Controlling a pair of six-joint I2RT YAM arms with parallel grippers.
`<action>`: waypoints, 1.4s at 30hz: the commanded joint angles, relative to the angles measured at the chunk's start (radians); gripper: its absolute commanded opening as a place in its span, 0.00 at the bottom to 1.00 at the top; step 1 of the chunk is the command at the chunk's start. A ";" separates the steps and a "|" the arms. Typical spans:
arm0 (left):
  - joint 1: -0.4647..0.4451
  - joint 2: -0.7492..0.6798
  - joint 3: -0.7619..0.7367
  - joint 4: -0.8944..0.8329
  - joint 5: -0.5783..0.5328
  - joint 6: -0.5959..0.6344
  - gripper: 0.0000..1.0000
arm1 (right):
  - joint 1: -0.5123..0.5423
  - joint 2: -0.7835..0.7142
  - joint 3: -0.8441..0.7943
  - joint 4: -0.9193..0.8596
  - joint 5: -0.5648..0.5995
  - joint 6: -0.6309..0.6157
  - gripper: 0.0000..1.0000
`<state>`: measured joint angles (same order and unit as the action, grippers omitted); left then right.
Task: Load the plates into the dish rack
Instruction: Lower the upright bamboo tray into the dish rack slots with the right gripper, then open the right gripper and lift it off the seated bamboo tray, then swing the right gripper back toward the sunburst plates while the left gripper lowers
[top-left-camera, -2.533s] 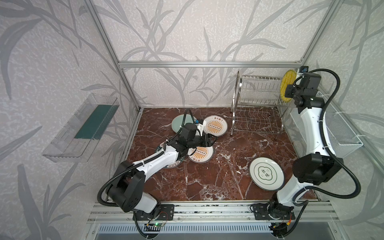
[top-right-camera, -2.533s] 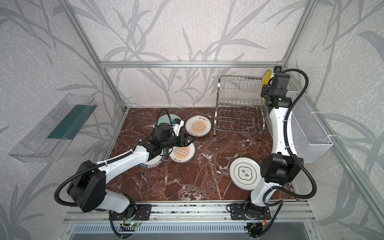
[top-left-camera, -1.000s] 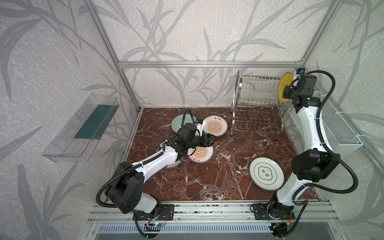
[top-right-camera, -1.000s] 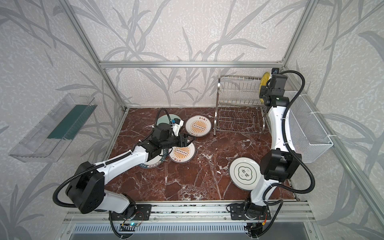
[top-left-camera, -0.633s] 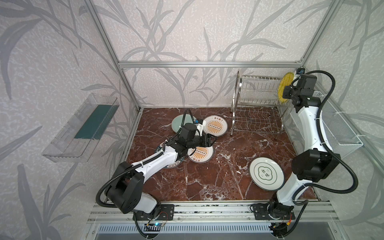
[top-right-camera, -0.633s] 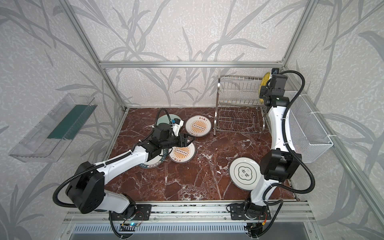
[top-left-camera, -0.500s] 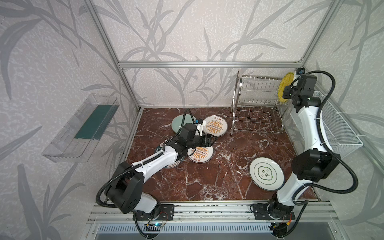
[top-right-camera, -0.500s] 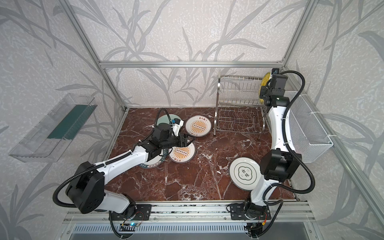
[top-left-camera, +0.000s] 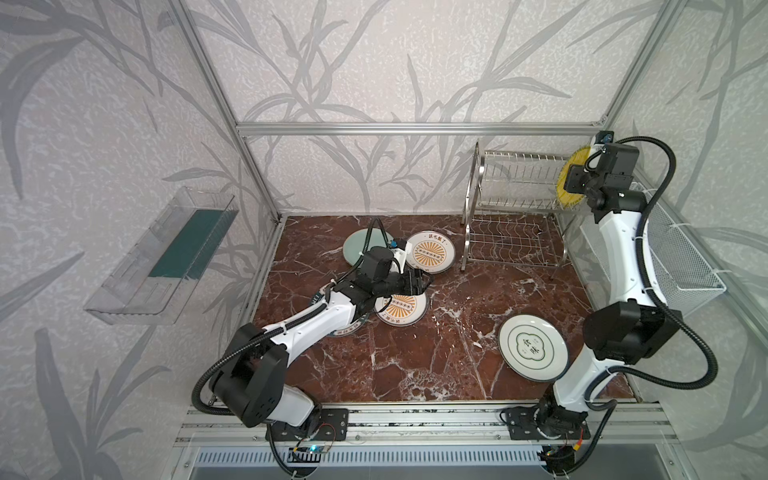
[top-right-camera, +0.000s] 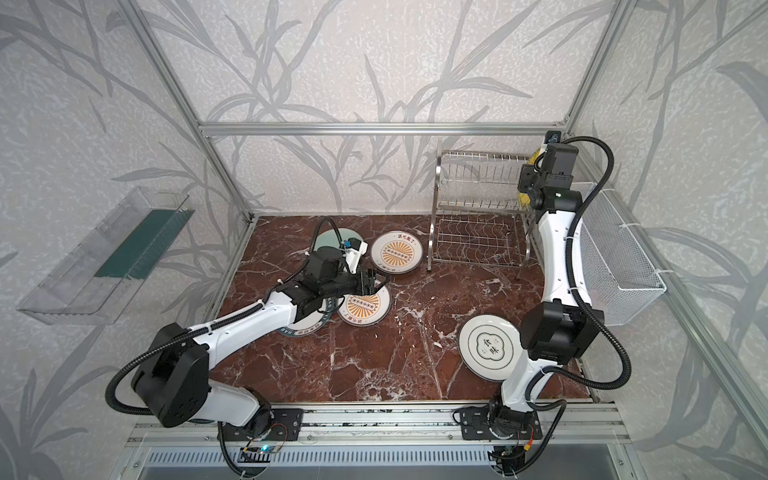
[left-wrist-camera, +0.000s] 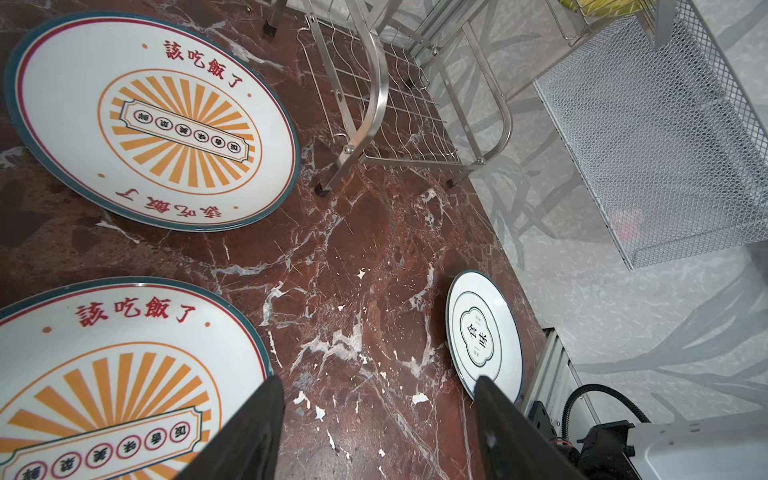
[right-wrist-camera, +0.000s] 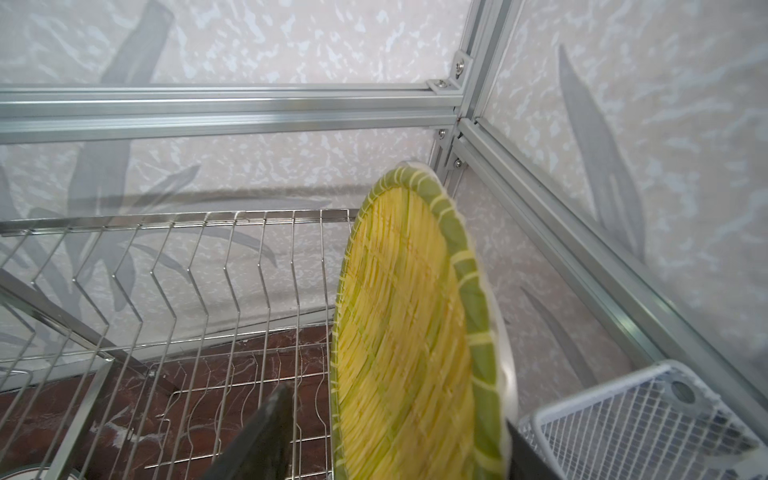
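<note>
**Yellow plate upright in the rack's top tier**

In both top views the yellow plate (top-left-camera: 571, 179) stands on edge at the right end of the dish rack's (top-left-camera: 515, 195) upper tier. The right gripper (top-left-camera: 577, 183) is at it, but its jaws cannot be read from here. Five plates lie flat on the marble top (top-left-camera: 415, 365):
- the pale green plate (top-left-camera: 356, 245);
- the far sunburst plate (top-left-camera: 430, 252);
- the near sunburst plate (top-left-camera: 402, 308);
- the teal-rimmed plate (top-right-camera: 305, 330), mostly under the left arm;
- the cloud plate (top-left-camera: 532, 347), well apart from the others.

The left gripper (top-left-camera: 424, 281) hovers over the near sunburst plate's rim.

The left wrist view adds its jaws – spread, with only bare marble between them. It also shows the plates' red lettering and the white mesh basket (left-wrist-camera: 665, 137).

The right wrist view shows what the top views hide. The right fingers (right-wrist-camera: 270, 432) stand apart on either side of the yellow plate's lower edge, with a gap between one finger and the plate's face. The plate stands beside the last upright prongs.
</note>
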<state>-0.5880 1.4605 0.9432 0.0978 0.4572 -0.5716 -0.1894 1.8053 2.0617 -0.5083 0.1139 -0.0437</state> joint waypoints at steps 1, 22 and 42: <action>0.003 -0.005 0.023 -0.010 -0.008 0.024 0.70 | 0.002 -0.053 0.038 -0.013 -0.022 0.013 0.70; 0.014 0.015 0.065 -0.039 -0.049 0.039 0.70 | 0.002 -0.211 0.031 -0.073 -0.245 0.099 0.99; 0.069 -0.002 0.135 -0.155 -0.208 0.092 0.69 | 0.126 -0.480 -0.552 0.187 -0.332 0.215 0.99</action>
<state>-0.5335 1.4754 1.0470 -0.0273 0.2943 -0.4965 -0.1165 1.3827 1.5738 -0.4042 -0.2260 0.1581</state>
